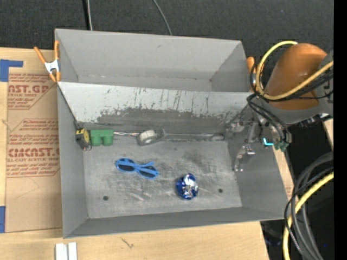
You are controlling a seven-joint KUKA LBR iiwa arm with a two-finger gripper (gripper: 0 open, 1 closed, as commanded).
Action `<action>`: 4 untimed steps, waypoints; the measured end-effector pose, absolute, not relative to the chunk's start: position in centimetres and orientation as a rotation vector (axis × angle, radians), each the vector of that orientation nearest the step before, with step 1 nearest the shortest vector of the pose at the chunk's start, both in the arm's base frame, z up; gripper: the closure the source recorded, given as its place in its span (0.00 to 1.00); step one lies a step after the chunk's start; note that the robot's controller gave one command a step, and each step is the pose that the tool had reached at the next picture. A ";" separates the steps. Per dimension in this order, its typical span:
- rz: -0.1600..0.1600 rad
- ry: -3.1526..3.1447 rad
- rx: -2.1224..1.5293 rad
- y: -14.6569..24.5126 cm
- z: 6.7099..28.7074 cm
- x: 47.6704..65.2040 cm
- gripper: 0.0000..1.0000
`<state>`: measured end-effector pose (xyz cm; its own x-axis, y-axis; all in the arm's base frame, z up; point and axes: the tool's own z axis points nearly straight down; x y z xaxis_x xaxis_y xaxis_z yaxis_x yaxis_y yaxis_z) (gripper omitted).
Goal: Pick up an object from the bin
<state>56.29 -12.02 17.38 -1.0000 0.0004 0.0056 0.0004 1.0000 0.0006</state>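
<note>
My gripper hangs at the right side of the bin, above the sloping right wall, with nothing between its fingers. Nearest to it on the floor is a small blue and silver foil ball, to its lower left. A pair of blue sunglasses lies further left, mid-floor. Along the back of the floor rests a metal tool with a round silver head, its thin handle running left, away from the gripper.
A green block with a yellow and black piece sits in the back left corner of the floor. The arm with its orange cover and yellow cables stands at the bin's right rim.
</note>
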 end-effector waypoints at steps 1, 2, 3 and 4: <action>0.004 -3.126 0.406 -8.2 7.1 51.1 0.00; 0.002 -3.041 0.816 0.8 7.2 51.0 0.00; 0.002 -3.042 0.815 0.8 7.3 51.1 1.00; 0.001 -3.029 0.868 3.5 20.8 50.0 1.00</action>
